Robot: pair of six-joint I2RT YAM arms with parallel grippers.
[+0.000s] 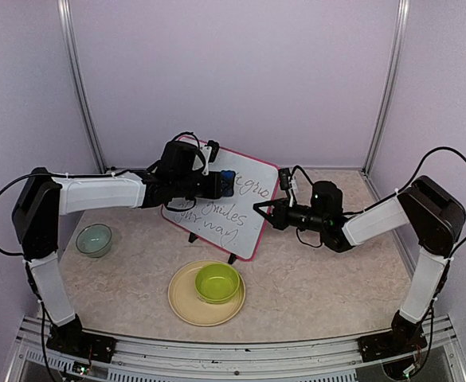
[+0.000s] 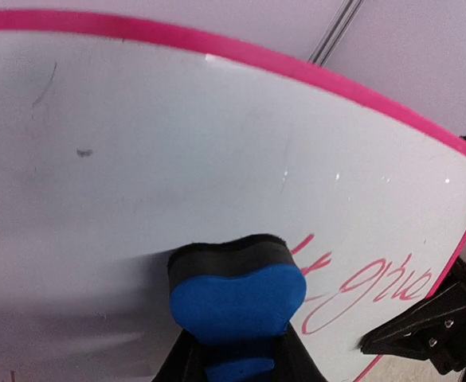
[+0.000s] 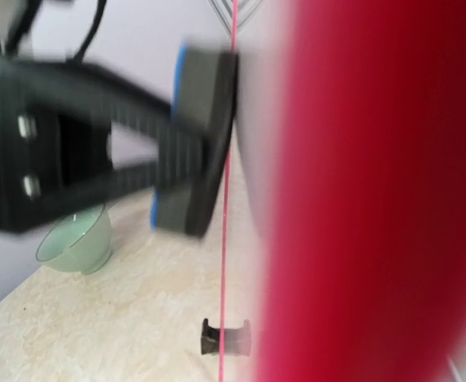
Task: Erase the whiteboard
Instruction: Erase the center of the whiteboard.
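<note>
The whiteboard [image 1: 248, 219] stands upright on small black feet mid-table, pink-framed. Handwriting [image 2: 360, 290] covers its right and lower parts; its upper left is wiped, with faint smudges. My left gripper [image 1: 217, 185] is shut on a blue and black eraser [image 2: 236, 294], whose black face presses flat on the board beside the writing. The right wrist view shows the eraser [image 3: 197, 135] edge-on against the board. My right gripper [image 1: 264, 208] is shut on the board's right frame edge [image 3: 376, 199], which fills that view as a red blur. Its dark fingers [image 2: 432, 326] show at the board's edge.
A beige plate [image 1: 181, 298] holding a lime green bowl [image 1: 217, 282] sits in front of the board. A pale green glass bowl [image 1: 94, 239] stands at the left, under the left arm. One black board foot [image 3: 226, 338] rests on the beige tabletop. Lilac walls enclose the table.
</note>
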